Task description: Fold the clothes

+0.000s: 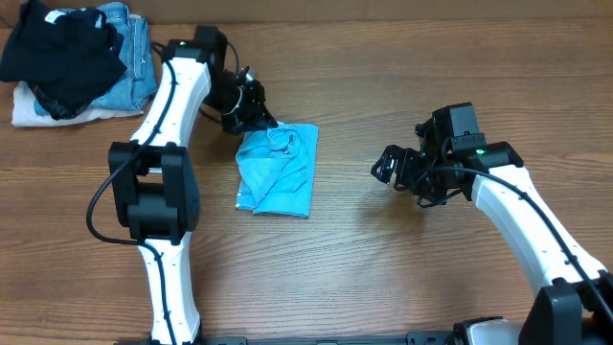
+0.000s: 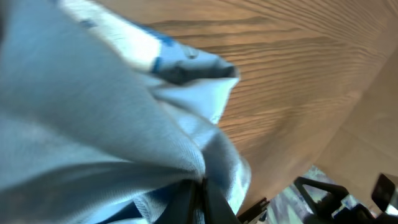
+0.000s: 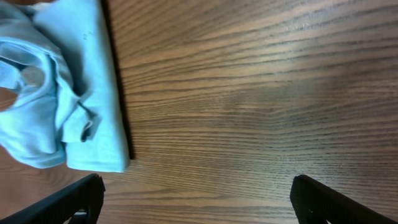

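Sky-blue T-shirt (image 1: 280,172), just one, pinched by left hand (image 1: 263,123); right hand (image 1: 397,177) spread.

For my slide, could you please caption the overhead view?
Left gripper shut on the sky-blue T-shirt at its top edge; right gripper open, clear of it.

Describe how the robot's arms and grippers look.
Both arms, left arm and right arm, are white tubular links joined by bulky black joint housings. A black cable loops beside the left one. The left gripper and right gripper are black and two-fingered; a small green light glows by the right wrist.
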Robot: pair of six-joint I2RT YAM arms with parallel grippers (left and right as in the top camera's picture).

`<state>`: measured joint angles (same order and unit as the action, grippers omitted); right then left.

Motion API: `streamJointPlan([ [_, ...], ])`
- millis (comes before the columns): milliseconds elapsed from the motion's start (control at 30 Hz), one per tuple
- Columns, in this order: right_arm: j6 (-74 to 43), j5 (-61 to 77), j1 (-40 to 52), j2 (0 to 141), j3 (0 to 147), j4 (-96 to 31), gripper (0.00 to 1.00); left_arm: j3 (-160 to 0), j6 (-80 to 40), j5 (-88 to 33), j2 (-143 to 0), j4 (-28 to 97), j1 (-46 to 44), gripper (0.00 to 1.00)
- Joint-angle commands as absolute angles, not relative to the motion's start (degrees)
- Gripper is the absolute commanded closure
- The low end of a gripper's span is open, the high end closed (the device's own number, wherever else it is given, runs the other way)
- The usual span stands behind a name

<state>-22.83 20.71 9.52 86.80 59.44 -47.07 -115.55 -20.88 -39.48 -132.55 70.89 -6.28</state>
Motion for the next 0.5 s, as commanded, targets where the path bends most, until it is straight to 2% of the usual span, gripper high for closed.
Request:
streamJointPlan([
  [0,-22.50,20.38,9.69,88.12,59.20,-46.37,0.00,-118.65,-21.21,-40.42,-132.97,69.38,-8.69,0.96],
  [333,-22.50,20.40,9.69,89.65,59.20,-45.95,0.00,-118.89,-27.70,-28.91,-132.97,59.79,-15.11,0.94],
  [400,-22.50,20.40,9.69,89.65,59.20,-45.98,0.00,-118.89,-28.62,-27.33,-132.97,57.69,-16.32,0.88],
  [467,-22.50,20.40,9.69,89.65,59.20,-45.98,0.00,-118.89,-29.19,-27.00,-132.97,56.23,-17.52,0.85],
])
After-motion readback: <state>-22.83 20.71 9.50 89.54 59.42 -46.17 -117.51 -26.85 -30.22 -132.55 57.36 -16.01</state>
